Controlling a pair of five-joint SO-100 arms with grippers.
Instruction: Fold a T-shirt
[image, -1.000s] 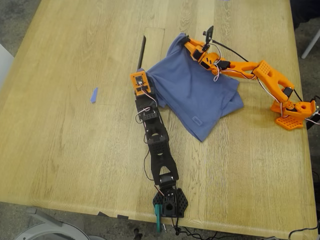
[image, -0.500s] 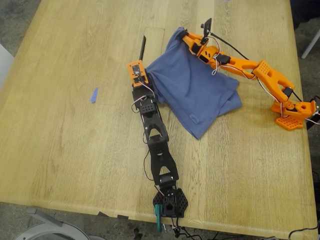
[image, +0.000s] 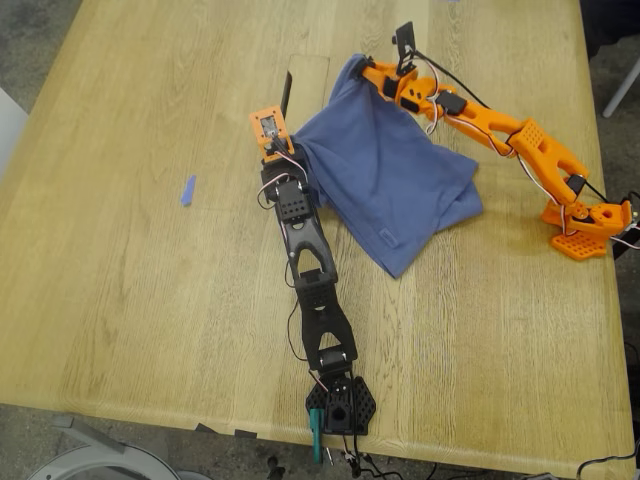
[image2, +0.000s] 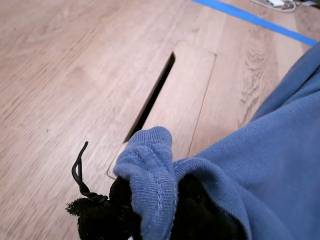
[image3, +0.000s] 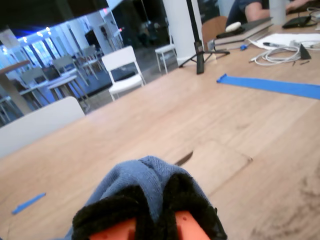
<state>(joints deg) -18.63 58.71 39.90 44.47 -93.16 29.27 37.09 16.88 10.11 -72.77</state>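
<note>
Two corners of the T-shirt (image: 385, 185) are being pinched, by my first gripper (image2: 150, 210) and my second gripper (image3: 150, 210), lifting one edge for folding in the exterior view's upper centre.

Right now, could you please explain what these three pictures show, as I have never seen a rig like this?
These are two small robot arms standing on a wooden table. The exterior view looks down on both from above. The other two pictures come from small cameras, one riding on each arm's tool, so they look along the tool at whatever it holds. The black arm carries my first tool and the orange arm carries my second tool. Each is shut on an edge of the slate-blue T-shirt, which lies bunched between them. Also there: a narrow dark slot in the tabletop and a small blue tape scrap toward the exterior view's left.
</note>
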